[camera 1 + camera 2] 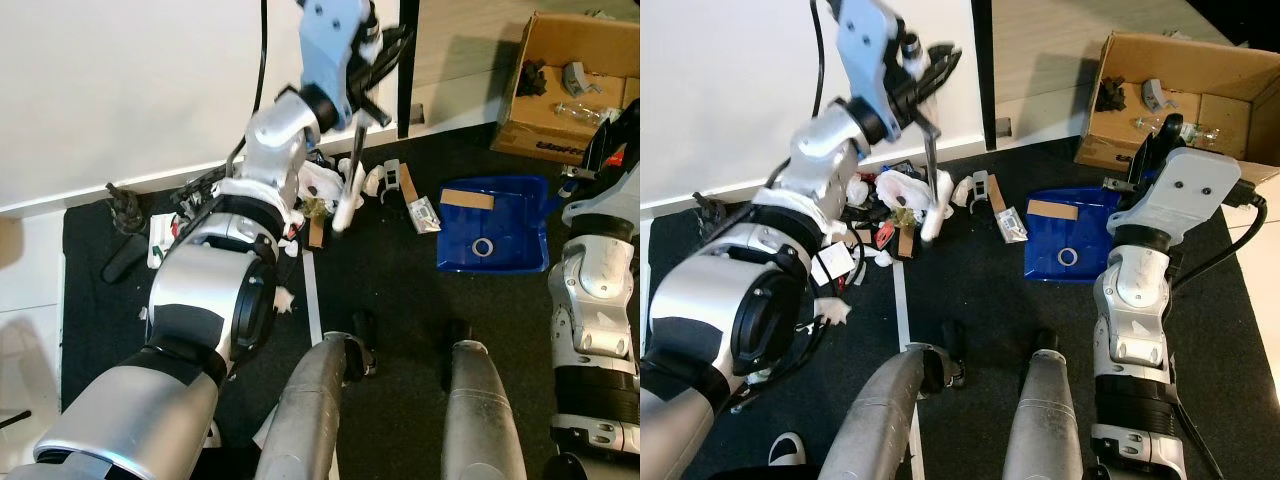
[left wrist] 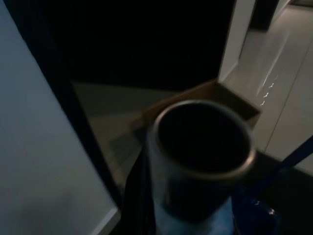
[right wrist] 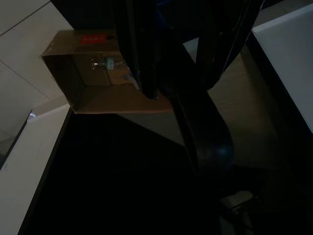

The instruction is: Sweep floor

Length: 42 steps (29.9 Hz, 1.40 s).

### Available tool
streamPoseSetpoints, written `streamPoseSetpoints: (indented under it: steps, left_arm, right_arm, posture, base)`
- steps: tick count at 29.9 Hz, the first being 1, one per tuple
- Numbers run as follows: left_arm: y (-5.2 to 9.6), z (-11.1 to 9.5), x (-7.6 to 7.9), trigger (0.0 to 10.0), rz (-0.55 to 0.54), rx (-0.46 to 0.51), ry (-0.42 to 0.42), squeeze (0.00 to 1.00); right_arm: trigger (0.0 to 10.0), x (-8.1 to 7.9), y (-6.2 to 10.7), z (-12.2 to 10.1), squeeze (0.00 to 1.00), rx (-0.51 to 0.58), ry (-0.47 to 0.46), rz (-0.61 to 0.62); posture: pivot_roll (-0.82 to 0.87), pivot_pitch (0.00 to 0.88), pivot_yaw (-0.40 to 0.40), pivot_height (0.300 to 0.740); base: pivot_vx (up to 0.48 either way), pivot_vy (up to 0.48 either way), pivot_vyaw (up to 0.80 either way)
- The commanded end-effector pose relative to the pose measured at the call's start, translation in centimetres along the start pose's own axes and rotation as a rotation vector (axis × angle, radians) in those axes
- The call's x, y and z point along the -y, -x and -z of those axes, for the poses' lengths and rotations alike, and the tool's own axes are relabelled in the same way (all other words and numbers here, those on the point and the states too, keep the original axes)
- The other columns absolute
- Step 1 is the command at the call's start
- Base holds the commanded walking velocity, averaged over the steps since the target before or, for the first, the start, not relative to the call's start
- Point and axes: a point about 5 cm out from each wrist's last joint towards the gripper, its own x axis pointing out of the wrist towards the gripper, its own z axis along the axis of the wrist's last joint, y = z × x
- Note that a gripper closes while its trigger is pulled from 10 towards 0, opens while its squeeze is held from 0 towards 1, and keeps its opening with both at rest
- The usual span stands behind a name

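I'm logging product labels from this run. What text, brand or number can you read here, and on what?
Cardboard box: dark print on its front lower edge, too blurred to read.
Same box in the right wrist view: red label on the flap, too small to read.
Small packet on the dark mat: printing too small to read.
Nothing else legible.

Looking like a room in a home, set up as a test area: black mat (image 1: 400, 280) lying over pale floor tiles (image 1: 1260, 250), white wall (image 1: 120, 90) running behind, open cardboard box (image 1: 1180, 90) of odds and ends sitting by a dark door frame (image 1: 985, 70).
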Motion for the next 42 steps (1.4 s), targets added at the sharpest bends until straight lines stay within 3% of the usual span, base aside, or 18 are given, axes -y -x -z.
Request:
streamPoseSetpoints:
  steps: [1,2,4,5,9,10,12,14,17,19,24,32,36,38,40,41,42]
  left_arm:
    - [0.6,1.7,1.0,10.0,0.007,-0.062,-0.023,0.00]
    - [0.7,2.3,1.2,10.0,-0.033,-0.098,-0.039,0.00]
    - [0.7,3.2,1.2,10.0,-0.150,-0.127,0.115,0.00]
    - [0.7,3.2,1.2,10.0,-0.150,-0.127,0.115,0.00]
    - [-0.1,3.6,1.8,10.0,-0.280,-0.048,0.705,0.00]
    - [-0.1,3.6,1.8,10.0,-0.280,-0.048,0.705,0.00]
    - [-0.7,3.1,2.0,10.0,-0.294,0.034,0.921,0.00]
    - [-1.0,2.6,2.0,10.0,-0.297,0.101,1.035,0.00]
    - [-1.0,2.6,2.0,10.0,-0.297,0.101,1.035,0.00]
    - [-1.2,2.0,1.6,10.0,-0.290,0.167,1.101,0.00]
    - [-1.3,0.9,0.6,10.0,-0.255,0.279,1.176,0.00]
    - [-1.4,0.1,0.3,10.0,-0.191,0.344,1.232,0.00]
    - [-1.3,-0.4,0.1,10.0,-0.094,0.341,1.163,0.00]
    - [-0.9,-1.4,-1.1,10.0,-0.032,0.359,1.069,0.00]
    - [-0.9,-1.4,-1.1,10.0,-0.032,0.359,1.069,0.00]
    - [-0.3,-2.4,-2.6,10.0,0.007,0.384,0.985,0.00]
    - [-0.3,-2.4,-2.6,10.0,0.007,0.384,0.985,0.00]
  right_arm:
    - [10.0,-0.3,1.7,2.8,0.00,-0.154,-0.008,-0.012]
    - [10.0,-0.2,1.8,2.7,0.00,-0.153,-0.007,-0.010]
    - [10.0,-0.2,1.9,2.6,0.00,-0.151,-0.007,-0.008]
    - [10.0,-0.2,1.9,2.6,0.00,-0.151,-0.007,-0.008]
    - [10.0,-0.4,2.0,2.7,0.00,-0.153,-0.012,-0.010]
    - [10.0,-0.4,2.0,2.7,0.00,-0.153,-0.012,-0.010]
    - [10.0,-0.6,1.9,2.6,0.00,-0.151,-0.015,-0.015]
    - [10.0,-0.7,1.8,2.5,0.00,-0.148,-0.016,-0.019]
    - [10.0,-0.7,1.8,2.5,0.00,-0.148,-0.016,-0.019]
    - [10.0,-0.7,1.7,2.5,0.00,-0.147,-0.015,-0.020]
    - [10.0,-0.5,1.5,2.6,0.00,-0.149,-0.013,-0.025]
    - [10.0,-1.0,0.9,2.6,0.00,-0.144,-0.022,-0.035]
    - [10.0,-1.4,0.5,2.6,0.00,-0.138,-0.030,-0.040]
    - [10.0,-1.3,0.3,2.6,0.00,-0.135,-0.032,-0.038]
    - [10.0,-1.3,0.3,2.6,0.00,-0.135,-0.032,-0.038]
    - [10.0,-1.2,0.1,2.7,0.00,-0.130,-0.036,-0.034]
    - [10.0,-1.2,0.1,2.7,0.00,-0.130,-0.036,-0.034]
  posture:
    - [-0.17,0.592,0.303,0.740]
    - [-0.18,0.595,0.307,0.740]
    - [-0.18,0.594,0.308,0.740]
    - [-0.18,0.594,0.308,0.740]
    - [-0.18,0.587,0.309,0.740]
    - [-0.18,0.587,0.309,0.740]
    - [-0.19,0.586,0.309,0.740]
    - [-0.20,0.580,0.302,0.740]
    - [-0.20,0.580,0.302,0.740]
    - [-0.20,0.571,0.294,0.740]
    - [-0.20,0.551,0.283,0.740]
    - [-0.18,0.535,0.274,0.740]
    - [-0.17,0.511,0.274,0.740]
    - [-0.15,0.490,0.275,0.740]
    - [-0.15,0.490,0.275,0.740]
    - [-0.14,0.461,0.278,0.740]
    - [-0.14,0.461,0.278,0.740]
  base:
    - [0.000,0.000,0.00]
    - [0.000,0.000,0.00]
    - [0.000,0.000,0.00]
    - [0.000,0.000,0.00]
    - [0.000,0.000,0.00]
    - [0.000,0.000,0.00]
    - [0.000,0.000,0.00]
    - [0.000,0.000,0.00]
    - [0.000,0.000,0.00]
    - [0.000,0.000,0.00]
    - [0.000,0.000,0.00]
    - [0.000,0.000,0.00]
    - [0.000,0.000,0.00]
    - [0.000,0.000,0.00]
    - [0.000,0.000,0.00]
    - [0.000,0.000,0.00]
    - [0.000,0.000,0.00]
